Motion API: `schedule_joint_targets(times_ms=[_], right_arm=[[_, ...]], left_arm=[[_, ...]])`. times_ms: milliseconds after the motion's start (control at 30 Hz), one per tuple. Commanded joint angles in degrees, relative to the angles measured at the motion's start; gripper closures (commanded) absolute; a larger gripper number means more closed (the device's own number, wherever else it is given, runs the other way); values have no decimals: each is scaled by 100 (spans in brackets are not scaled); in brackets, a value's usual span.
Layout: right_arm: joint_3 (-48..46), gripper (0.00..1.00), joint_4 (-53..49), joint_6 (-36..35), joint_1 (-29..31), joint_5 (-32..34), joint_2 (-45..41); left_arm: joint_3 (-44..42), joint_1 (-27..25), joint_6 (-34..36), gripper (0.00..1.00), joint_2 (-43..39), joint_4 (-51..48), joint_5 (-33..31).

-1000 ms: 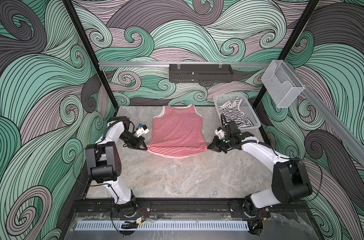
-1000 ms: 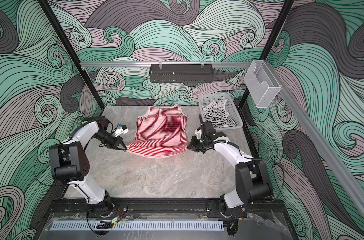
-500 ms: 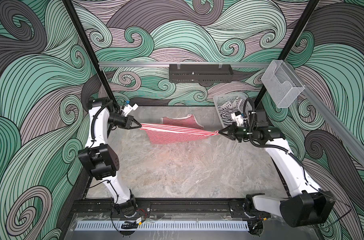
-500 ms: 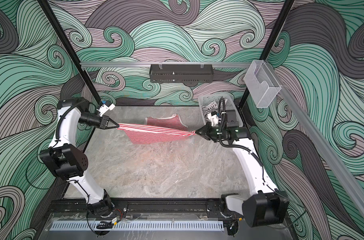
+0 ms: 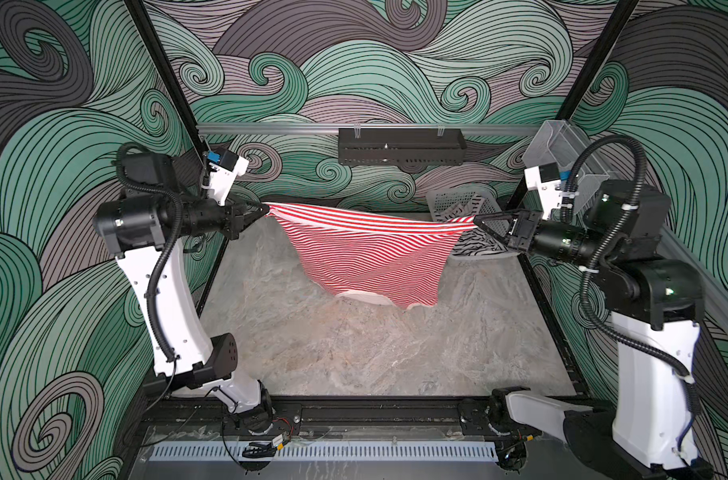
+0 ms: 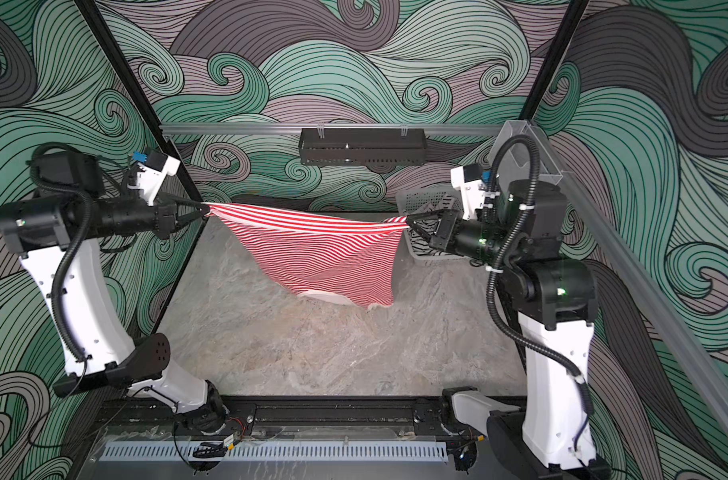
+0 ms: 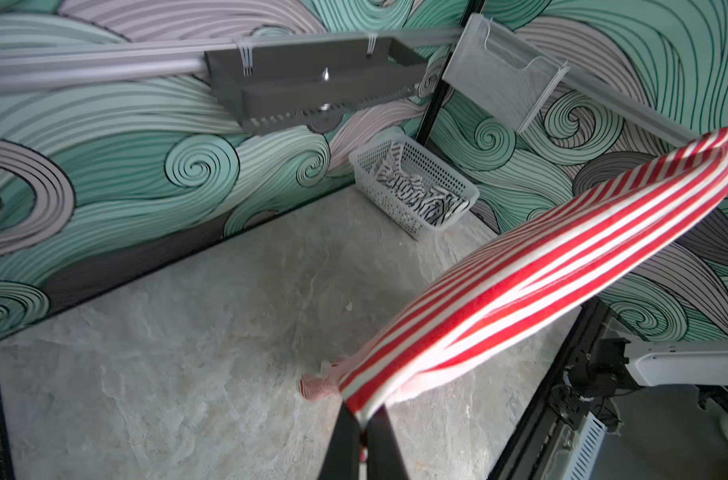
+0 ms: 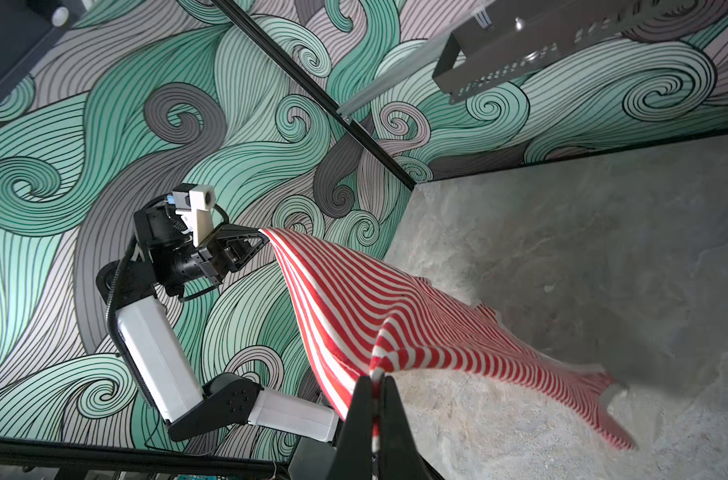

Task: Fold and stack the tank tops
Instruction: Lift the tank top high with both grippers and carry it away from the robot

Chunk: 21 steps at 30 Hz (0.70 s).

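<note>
Red-striped tank top [image 5: 366,253] hangs stretched btwn both grippers, sagging above the table [image 5: 354,353] w/ the strap end lowest. Left gripper [image 5: 264,209] is clenched on one hem corner, right gripper [image 5: 476,220] is clenched on the opp. corner. Black-striped tank top [image 7: 420,197] lies crumpled in the white basket [image 5: 453,203] at the far right corner, just behind the right gripper.
</note>
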Motion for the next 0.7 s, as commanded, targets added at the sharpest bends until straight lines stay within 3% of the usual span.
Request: schedule_joint_targets(times_ms=[0,133,267,500,667], right_arm=[[633,100,-737,-129,9,133,223],[1212,100,-874,-96,-9,279,594],[1494,100,-849,-73,-82,368,1213],[2882,100,-710,83,-362,130,2888],[3917,100,154,843,-563,-427,4258]], left_arm=[[199,69,-945,100,-386,-396,63],[137,67,-1765,100,-706,525,-77],[-243,69,-2172,100,-535,1341,-532],[222,103,-2358,100,832,1991,-919],[905,109,-2639,100,1902,2598,-1100]])
